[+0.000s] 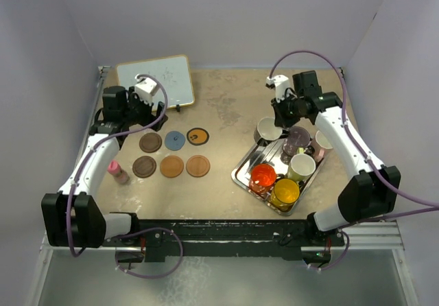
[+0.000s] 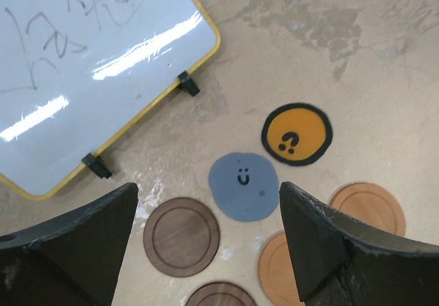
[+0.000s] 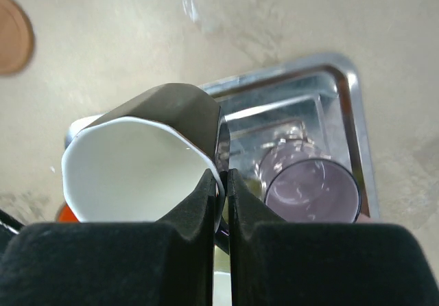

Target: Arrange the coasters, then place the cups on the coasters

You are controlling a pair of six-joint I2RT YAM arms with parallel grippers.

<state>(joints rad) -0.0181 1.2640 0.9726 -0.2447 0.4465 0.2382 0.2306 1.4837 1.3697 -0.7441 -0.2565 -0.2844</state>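
Six coasters lie in two rows at the left: dark brown [image 1: 150, 142], blue-grey [image 1: 175, 140] and black-rimmed orange [image 1: 197, 136] behind, dark brown [image 1: 144, 167] and two tan-orange [image 1: 171, 166] [image 1: 197, 165] in front. My left gripper [image 1: 147, 107] hovers open over them, its jaws both left of the blue-grey coaster [image 2: 243, 186]. My right gripper [image 3: 223, 182] is shut on the rim of the black cup [image 3: 137, 175], which is at the far-left corner of the metal tray [image 1: 241, 172]. The purple cup [image 3: 312, 189], pink cup [image 1: 322, 141], yellow-green cup [image 1: 302, 167], red-orange cup [image 1: 263, 177] and yellow cup [image 1: 284, 193] stand in the tray.
A yellow-framed whiteboard [image 1: 155, 81] lies at the back left, just behind the left gripper. A small pink bottle [image 1: 118, 172] stands left of the front row of coasters. Bare tabletop separates the coasters from the tray.
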